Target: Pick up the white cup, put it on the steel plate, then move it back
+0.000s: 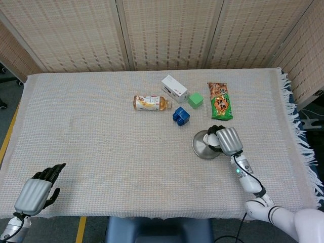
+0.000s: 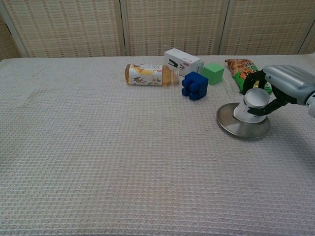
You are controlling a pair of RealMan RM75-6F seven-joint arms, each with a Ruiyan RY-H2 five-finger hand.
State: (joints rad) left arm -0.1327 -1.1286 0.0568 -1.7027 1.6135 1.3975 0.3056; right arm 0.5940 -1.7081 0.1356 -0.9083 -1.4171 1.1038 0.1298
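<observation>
The white cup (image 2: 251, 105) is upside down and tilted, held on the steel plate (image 2: 242, 128) near the plate's far right side. My right hand (image 2: 283, 88) grips the cup, its dark fingers (image 2: 252, 76) wrapped around it. In the head view the cup (image 1: 210, 139) is mostly hidden under the right hand (image 1: 227, 140), over the plate (image 1: 203, 146). My left hand (image 1: 36, 192) hovers over the table's near left corner, fingers apart, holding nothing.
Behind the plate lie a blue block (image 2: 194, 85), a green cube (image 2: 213, 73), a white box (image 2: 182, 62), a drink bottle on its side (image 2: 147, 75) and a green snack packet (image 2: 244, 71). The table's fringed right edge (image 1: 296, 126) is close to the right arm.
</observation>
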